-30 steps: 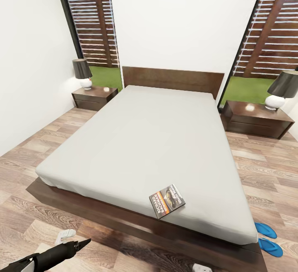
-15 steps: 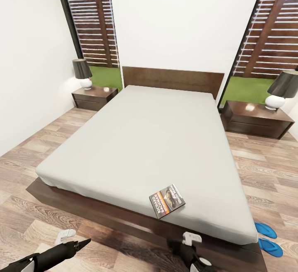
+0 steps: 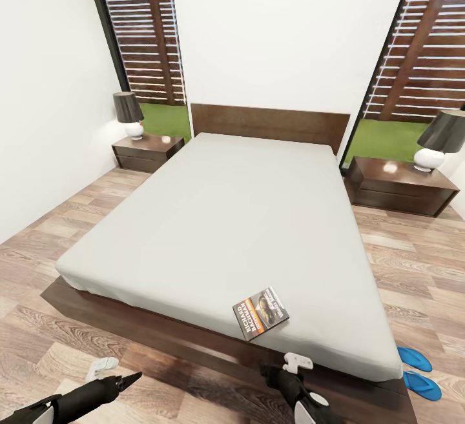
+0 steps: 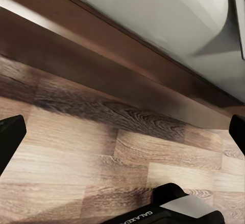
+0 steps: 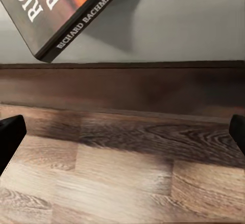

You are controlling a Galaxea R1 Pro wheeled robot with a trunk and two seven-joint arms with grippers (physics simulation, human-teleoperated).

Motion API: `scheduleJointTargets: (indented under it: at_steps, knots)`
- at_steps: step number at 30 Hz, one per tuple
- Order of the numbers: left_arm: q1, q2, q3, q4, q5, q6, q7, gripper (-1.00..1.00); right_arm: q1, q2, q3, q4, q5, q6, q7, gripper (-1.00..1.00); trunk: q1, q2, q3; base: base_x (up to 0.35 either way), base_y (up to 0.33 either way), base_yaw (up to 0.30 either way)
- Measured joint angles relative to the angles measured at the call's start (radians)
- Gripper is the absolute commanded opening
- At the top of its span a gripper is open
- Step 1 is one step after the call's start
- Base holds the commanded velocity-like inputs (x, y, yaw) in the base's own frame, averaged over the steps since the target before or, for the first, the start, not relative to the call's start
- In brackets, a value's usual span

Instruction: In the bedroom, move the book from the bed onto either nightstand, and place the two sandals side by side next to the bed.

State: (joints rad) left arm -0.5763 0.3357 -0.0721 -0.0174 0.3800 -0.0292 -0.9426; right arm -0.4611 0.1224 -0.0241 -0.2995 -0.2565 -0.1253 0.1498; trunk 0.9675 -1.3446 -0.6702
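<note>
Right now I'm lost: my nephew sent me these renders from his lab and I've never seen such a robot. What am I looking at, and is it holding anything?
These are simulator pictures of a wheeled robot with two arms, steered by a person. The big picture comes from a camera on its head, looking down over a bedroom. The other two come from cameras near each gripper, looking along its two fingers.

In the head view, the bed has a book lying near its foot edge. A nightstand with a lamp stands at each side. Two blue sandals lie on the wood floor by the bed's corner.

The left gripper hangs low over the floor. The right gripper is near the bed frame just below the book, and its camera sees the book's cover close up. Both look open and hold nothing.
</note>
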Motion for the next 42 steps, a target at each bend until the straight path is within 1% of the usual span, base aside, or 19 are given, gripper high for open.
scheduleJointTargets:
  at_steps: [2,3,5,10,11,12,14,18,19,23,26,27,28,29,31,32,33,37,42]
  knots:
    - [0.000,0.000,0.000,0.000,0.000,0.000,0.000,1.00,0.000,0.000,-0.001,0.000,-0.054,0.008,0.002,1.00,0.000,0.000,0.000,0.000,0.000,0.000]
    - [0.000,0.000,0.000,0.000,0.000,0.000,0.000,1.00,0.000,-0.001,0.000,0.001,-0.142,0.015,0.026,1.00,0.000,0.000,0.000,0.000,0.000,0.000]
    - [0.000,0.000,0.000,0.000,0.000,0.000,0.000,1.00,0.000,-0.001,0.000,0.003,-0.209,0.018,0.105,1.00,0.000,0.000,0.000,0.000,0.000,0.000]
    - [0.000,0.000,0.000,0.000,0.000,0.000,0.000,1.00,0.000,-0.002,-0.002,0.011,-0.306,0.020,0.308,1.00,0.000,0.000,0.000,0.000,0.000,0.000]
    - [0.000,0.000,0.000,0.000,0.000,0.000,0.000,1.00,0.000,-0.002,-0.002,0.012,-0.320,0.020,0.328,1.00,0.000,0.000,0.000,0.000,0.000,0.000]
    - [0.000,0.000,0.000,0.000,0.000,0.000,0.000,1.00,0.000,-0.002,-0.002,0.014,-0.355,0.031,0.366,1.00,0.000,0.000,0.000,0.000,0.000,0.000]
    - [0.000,0.000,0.000,0.000,0.000,0.000,0.000,1.00,0.000,-0.002,-0.002,0.014,-0.383,0.061,0.388,1.00,0.000,0.000,0.000,0.000,0.000,0.000]
    - [0.000,0.000,0.000,0.000,0.000,0.000,0.000,1.00,0.001,-0.002,-0.002,0.015,-0.401,0.132,0.427,1.00,0.000,0.000,0.000,0.000,0.000,0.000]
    - [0.000,0.000,0.000,0.000,0.000,0.000,0.000,1.00,0.001,-0.001,-0.002,0.016,-0.404,0.215,0.566,1.00,0.000,0.000,0.000,0.000,0.000,0.000]
    - [0.000,0.000,0.000,0.000,0.000,0.000,0.000,1.00,0.000,-0.002,-0.003,0.017,-0.407,0.261,0.656,1.00,0.000,0.000,0.000,0.000,0.000,0.000]
    - [0.000,0.000,0.000,0.000,0.000,0.000,0.000,1.00,0.000,-0.003,-0.004,0.017,-0.435,0.300,0.685,1.00,0.000,0.000,0.000,0.000,0.000,0.000]
    - [0.000,0.000,0.000,0.000,0.000,0.000,0.000,1.00,0.001,-0.002,-0.004,0.017,-0.464,0.319,0.693,1.00,0.000,0.000,0.000,0.000,0.000,0.000]
    - [0.000,0.000,0.000,0.000,0.000,0.000,0.000,1.00,0.001,-0.002,-0.005,0.017,-0.516,0.337,0.707,1.00,0.000,0.000,0.000,0.000,0.000,0.000]
    - [0.000,0.000,0.000,0.000,0.000,0.000,0.000,1.00,0.001,-0.002,-0.005,0.016,-0.545,0.345,0.717,1.00,0.000,0.000,0.000,0.000,0.000,0.000]
    - [0.000,0.000,0.000,0.000,0.000,0.000,0.000,1.00,0.001,-0.002,-0.005,0.017,-0.644,0.363,0.767,1.00,0.000,0.000,0.000,0.000,0.000,0.000]
    - [0.000,0.000,0.000,0.000,0.000,0.000,0.000,1.00,0.001,-0.002,-0.006,0.018,-0.713,0.370,0.797,1.00,0.000,0.000,0.000,0.000,0.000,0.000]
    - [0.000,0.000,0.000,0.000,0.000,0.000,0.000,1.00,0.000,-0.002,-0.006,0.018,-0.754,0.372,0.807,1.00,0.000,0.000,0.000,0.000,0.000,0.000]
    - [0.000,0.000,0.000,0.000,0.000,0.000,0.000,1.00,0.001,-0.003,-0.006,0.018,-0.821,0.374,0.815,1.00,0.000,0.000,0.000,0.000,0.000,0.000]
    - [0.000,0.000,0.000,0.000,0.000,0.000,0.000,1.00,0.001,-0.003,-0.007,0.018,-0.843,0.374,0.816,1.00,0.000,0.000,0.000,0.000,0.000,0.000]
